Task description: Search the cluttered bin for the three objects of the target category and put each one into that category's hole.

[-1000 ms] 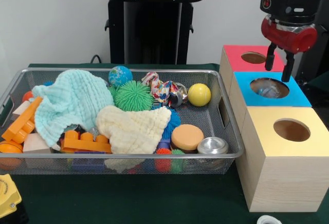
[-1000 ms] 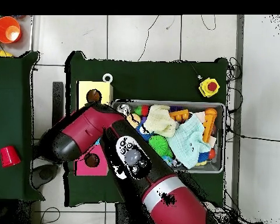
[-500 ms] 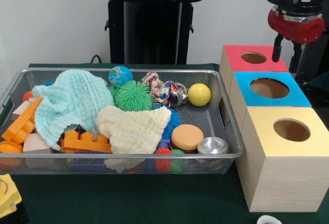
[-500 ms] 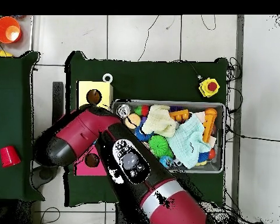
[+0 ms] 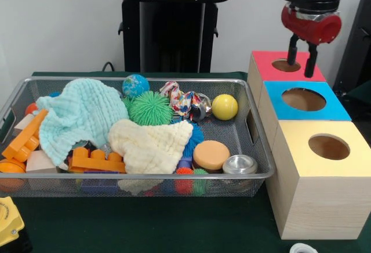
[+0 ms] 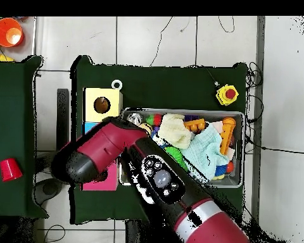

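My gripper [image 5: 302,56] hangs open and empty just above the round hole of the red box [image 5: 267,61], at the far right. Nearer stand the blue box [image 5: 336,109] and the yellow box [image 5: 304,143], each with a hole on top that looks empty. The wire bin [image 5: 139,177] on the left holds a teal cloth [image 5: 75,116], a cream cloth [image 5: 148,143], a green spiky ball [image 5: 149,108], a globe ball [image 5: 135,85], a yellow ball [image 5: 225,107], an orange disc [image 5: 211,154], a metal tin [image 5: 240,164] and orange blocks [image 5: 93,160]. In the overhead view the arm [image 6: 116,149] hides the gripper and parts of two of the boxes.
A knotted rope toy [image 5: 179,99] lies by the yellow ball. A yellow button box [image 6: 227,95] sits on the mat in front of the bin [image 6: 243,152]. The yellow box [image 6: 102,103] shows beside the arm. A red cup [image 6: 11,169] and an orange cup [image 6: 7,31] stand on a side table.
The gripper rose a little, then shifted slightly. A shiny thing seen in the blue hole one second ago no longer shows.
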Controlling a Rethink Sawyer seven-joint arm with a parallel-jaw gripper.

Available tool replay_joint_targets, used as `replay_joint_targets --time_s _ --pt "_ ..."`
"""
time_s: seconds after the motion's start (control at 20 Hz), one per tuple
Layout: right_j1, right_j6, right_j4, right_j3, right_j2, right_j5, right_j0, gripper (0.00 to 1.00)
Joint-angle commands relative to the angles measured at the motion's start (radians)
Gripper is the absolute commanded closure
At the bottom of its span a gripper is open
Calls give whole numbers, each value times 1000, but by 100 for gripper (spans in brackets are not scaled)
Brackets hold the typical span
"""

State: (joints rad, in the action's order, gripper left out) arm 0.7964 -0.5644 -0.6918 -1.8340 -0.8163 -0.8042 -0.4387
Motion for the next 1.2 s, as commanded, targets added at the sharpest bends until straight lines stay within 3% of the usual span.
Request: replay_joint_targets --time_s 0.05,0.5,0.85,1.0,1.2 --pt "-41 330 -130 -69 -63 12 -133 0" --pt "17 606 -83 -96 -231 -144 -330 0" --pt "-20 838 -165 -133 -270 -128 -449 0" --pt "-19 807 -149 -133 -263 -118 -457 0" --pt "16 604 -21 -133 -266 -91 -429 0"
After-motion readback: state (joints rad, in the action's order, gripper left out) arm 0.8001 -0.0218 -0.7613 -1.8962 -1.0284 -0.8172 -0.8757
